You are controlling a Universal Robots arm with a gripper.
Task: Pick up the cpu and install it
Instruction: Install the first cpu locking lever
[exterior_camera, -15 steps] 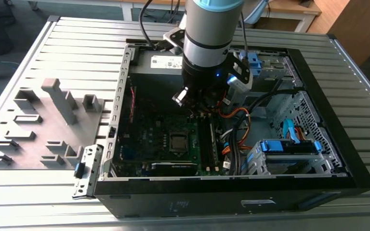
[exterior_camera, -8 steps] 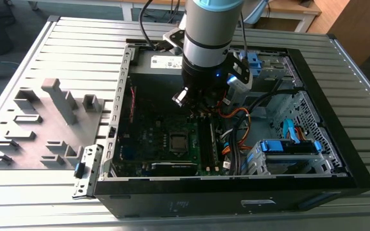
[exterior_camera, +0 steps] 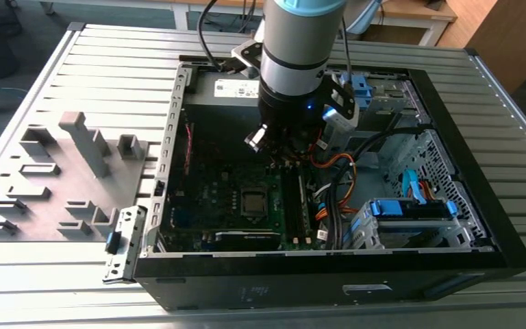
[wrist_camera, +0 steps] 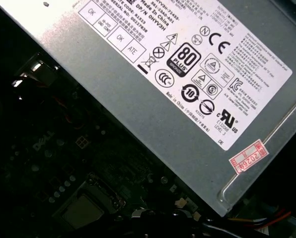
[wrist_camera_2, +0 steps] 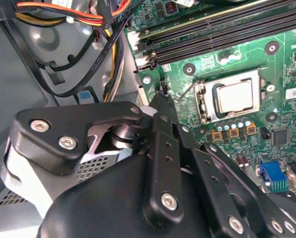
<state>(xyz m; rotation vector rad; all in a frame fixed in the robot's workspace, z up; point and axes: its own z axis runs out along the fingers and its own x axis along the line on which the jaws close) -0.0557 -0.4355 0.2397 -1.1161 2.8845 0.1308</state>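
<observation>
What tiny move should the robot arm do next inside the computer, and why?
Probably a small lift straight up. The cpu already lies flat in its socket, and the pincer hangs beside it, not over it, close to the cables. Rising straight should keep it from bumping the board, I think.

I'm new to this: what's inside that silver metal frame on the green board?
The cpu, a pale silvery square, lies flat inside the socket frame. Whatever is beneath it is covered.

The pincer (exterior_camera: 284, 159) hangs over the motherboard (exterior_camera: 216, 195) inside the open case (exterior_camera: 509, 264).
</observation>
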